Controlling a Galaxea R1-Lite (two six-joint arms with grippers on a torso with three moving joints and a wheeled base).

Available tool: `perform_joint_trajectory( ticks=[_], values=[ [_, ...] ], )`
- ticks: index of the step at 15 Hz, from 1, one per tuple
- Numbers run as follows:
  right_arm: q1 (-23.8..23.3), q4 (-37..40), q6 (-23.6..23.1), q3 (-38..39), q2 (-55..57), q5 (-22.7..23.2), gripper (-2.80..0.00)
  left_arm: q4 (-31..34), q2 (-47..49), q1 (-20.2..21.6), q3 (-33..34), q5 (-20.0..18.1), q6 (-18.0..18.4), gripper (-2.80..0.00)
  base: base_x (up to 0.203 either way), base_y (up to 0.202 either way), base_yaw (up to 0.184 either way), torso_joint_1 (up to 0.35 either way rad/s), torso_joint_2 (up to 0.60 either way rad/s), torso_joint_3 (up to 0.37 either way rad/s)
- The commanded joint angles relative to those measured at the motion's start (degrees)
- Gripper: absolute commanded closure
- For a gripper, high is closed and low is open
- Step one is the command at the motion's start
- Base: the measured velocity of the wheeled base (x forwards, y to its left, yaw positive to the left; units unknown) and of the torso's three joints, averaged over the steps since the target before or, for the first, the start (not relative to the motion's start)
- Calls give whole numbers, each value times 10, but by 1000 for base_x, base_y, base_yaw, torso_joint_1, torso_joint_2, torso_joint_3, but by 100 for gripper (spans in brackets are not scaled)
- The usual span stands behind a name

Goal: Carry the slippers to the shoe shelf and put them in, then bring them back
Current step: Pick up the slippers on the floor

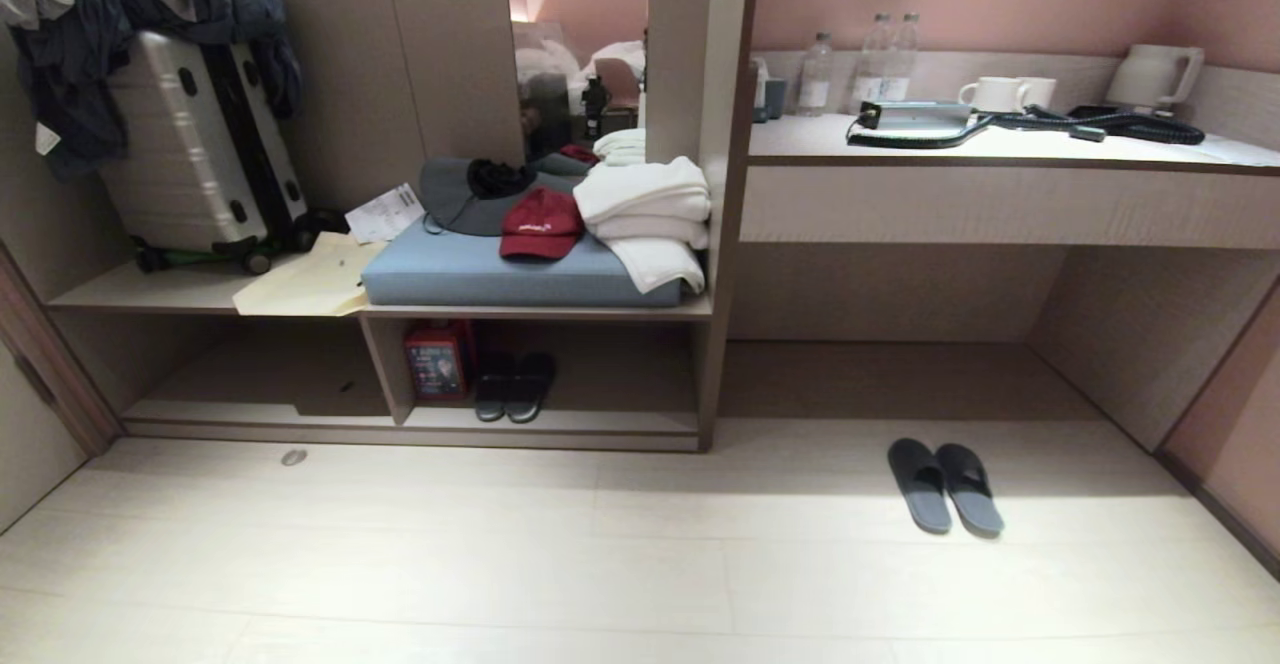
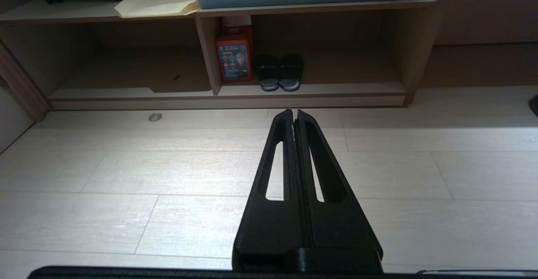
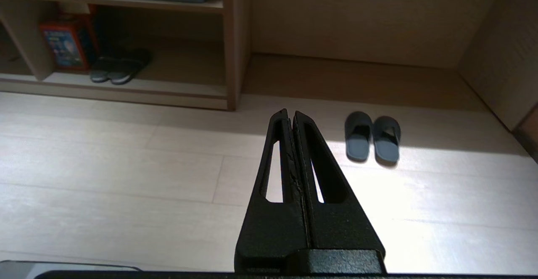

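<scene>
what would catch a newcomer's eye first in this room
Probably the grey-blue slippers, side by side on the pale floor in a patch of light in front of the open space under the counter. Next, the shoe shelf to their left, where a darker pair sits beside a red box, under a red cap and folded white towels.

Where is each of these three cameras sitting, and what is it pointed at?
Head view: high on the robot, looking down at the shoe shelf and slippers; no arm shows.
Left wrist view: behind the shut left gripper, facing the shelf.
Right wrist view: behind the shut right gripper, facing the slippers.
All three share the darker pair inside the shelf.
</scene>
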Motion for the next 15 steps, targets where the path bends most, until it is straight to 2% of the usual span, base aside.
perform_joint_trajectory(
  ticks=[1,15],
  values=[
    [0,0,0,0,0,0,0,0,0,1,0,0,0,0,198,0,-2,1,3,3],
    [0,0,0,0,1,0,0,0,0,1,0,0,-4,0,196,0,0,2,2,1]
  ],
)
